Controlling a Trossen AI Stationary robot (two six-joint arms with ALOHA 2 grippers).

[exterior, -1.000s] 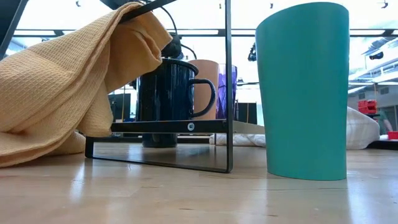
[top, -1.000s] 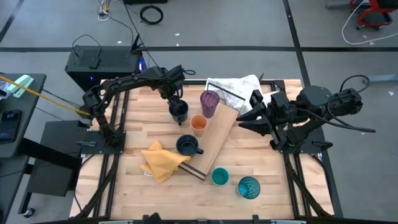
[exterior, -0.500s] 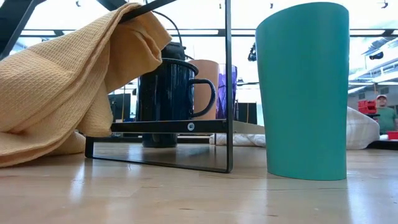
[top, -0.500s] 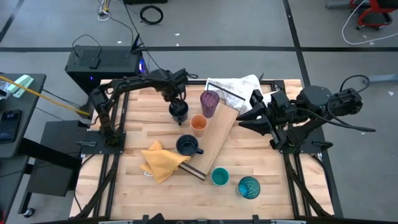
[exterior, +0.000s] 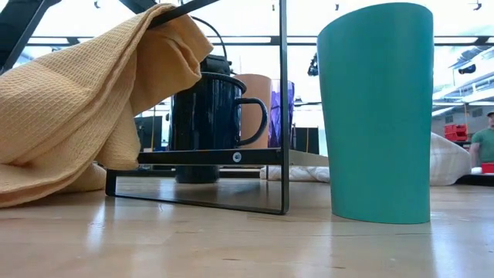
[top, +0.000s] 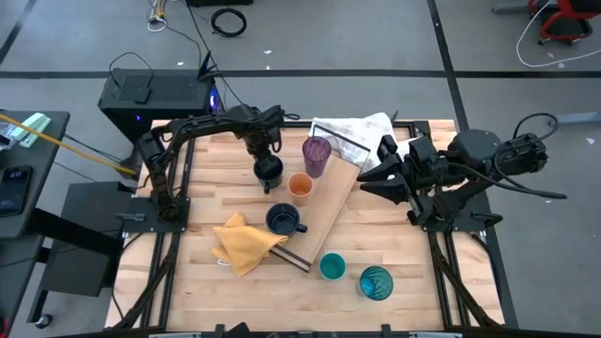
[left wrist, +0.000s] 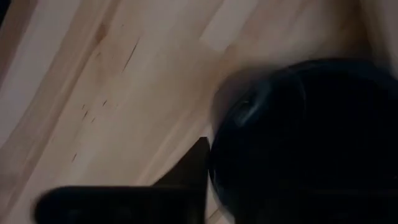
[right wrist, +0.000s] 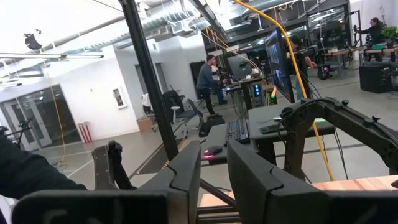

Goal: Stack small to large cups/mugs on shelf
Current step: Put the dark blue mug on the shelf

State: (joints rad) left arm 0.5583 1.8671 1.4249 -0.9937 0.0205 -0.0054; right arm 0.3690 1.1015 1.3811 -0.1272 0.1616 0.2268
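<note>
Gripping one of two navy mugs (top: 269, 169): left pincer (top: 267, 156); right pincer (top: 379, 171) half-parted, empty.

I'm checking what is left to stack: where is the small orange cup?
In the high view the small orange cup stands beside the shelf, just in front of the purple tumbler and right of the navy mug under the left gripper.

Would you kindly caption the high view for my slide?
Left gripper at a navy mug beside the shelf; right arm waits.
</note>
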